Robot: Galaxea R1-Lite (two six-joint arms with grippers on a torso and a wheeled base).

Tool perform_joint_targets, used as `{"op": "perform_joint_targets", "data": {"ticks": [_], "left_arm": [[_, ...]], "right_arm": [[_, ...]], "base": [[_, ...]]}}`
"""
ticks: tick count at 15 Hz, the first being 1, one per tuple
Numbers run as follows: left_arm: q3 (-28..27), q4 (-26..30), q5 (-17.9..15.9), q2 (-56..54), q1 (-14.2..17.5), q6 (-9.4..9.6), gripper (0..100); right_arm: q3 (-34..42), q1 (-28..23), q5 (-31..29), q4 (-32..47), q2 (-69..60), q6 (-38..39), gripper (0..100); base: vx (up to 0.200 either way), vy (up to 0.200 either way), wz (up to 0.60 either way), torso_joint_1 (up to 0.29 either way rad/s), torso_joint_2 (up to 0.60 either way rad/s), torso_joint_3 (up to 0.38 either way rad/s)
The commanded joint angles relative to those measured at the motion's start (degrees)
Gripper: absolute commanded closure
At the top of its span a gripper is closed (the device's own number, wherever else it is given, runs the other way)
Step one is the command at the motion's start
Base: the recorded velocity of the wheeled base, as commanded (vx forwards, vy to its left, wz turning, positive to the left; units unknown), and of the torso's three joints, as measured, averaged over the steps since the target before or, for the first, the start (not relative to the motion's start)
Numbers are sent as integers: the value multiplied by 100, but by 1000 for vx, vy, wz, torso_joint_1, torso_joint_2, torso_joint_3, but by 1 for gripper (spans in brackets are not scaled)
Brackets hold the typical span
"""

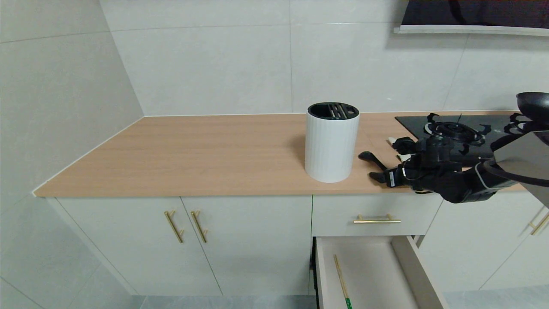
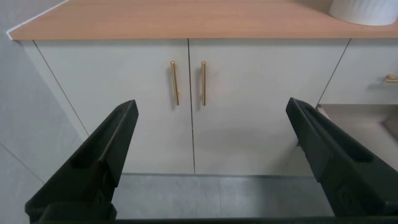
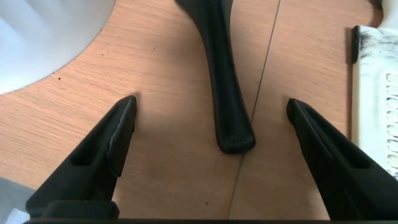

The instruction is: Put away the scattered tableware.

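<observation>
Lying flat on the wooden counter (image 1: 193, 154), the black utensil handle (image 3: 227, 93) is just beside the white holder (image 1: 331, 146), and my right gripper (image 3: 211, 109) hangs above it with fingers spread wide, one at each side. I think the danger is that the handle is thin and low, so the fingers may scrape the counter or push it away, and one finger may knock the holder or the white-handled piece (image 3: 373, 106) nearby. My left gripper (image 2: 211, 112), also wide, faces the cabinet doors (image 2: 186, 93).
</observation>
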Motion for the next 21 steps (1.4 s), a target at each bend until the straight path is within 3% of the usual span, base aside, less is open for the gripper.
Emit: {"op": "perform_joint_targets", "data": {"ticks": [1, 2, 3, 15, 21], "left_arm": [[0, -1, 2, 2, 1, -2, 0], [0, -1, 2, 2, 1, -2, 0], [0, -1, 2, 2, 1, -2, 0], [0, -1, 2, 2, 1, -2, 0], [0, -1, 2, 2, 1, -2, 0]], "right_arm": [[-3, 0, 2, 3, 10, -2, 0], [-12, 0, 2, 3, 18, 7, 0], [-12, 0, 2, 3, 36, 7, 100], [-118, -18, -192, 91, -96, 42, 100], [383, 158, -473, 1928, -2003, 1018, 100]], "base": [[0, 0, 0, 0, 0, 0], [0, 0, 0, 0, 0, 0], [0, 0, 0, 0, 0, 0], [0, 0, 0, 0, 0, 0], [0, 0, 0, 0, 0, 0]]}}
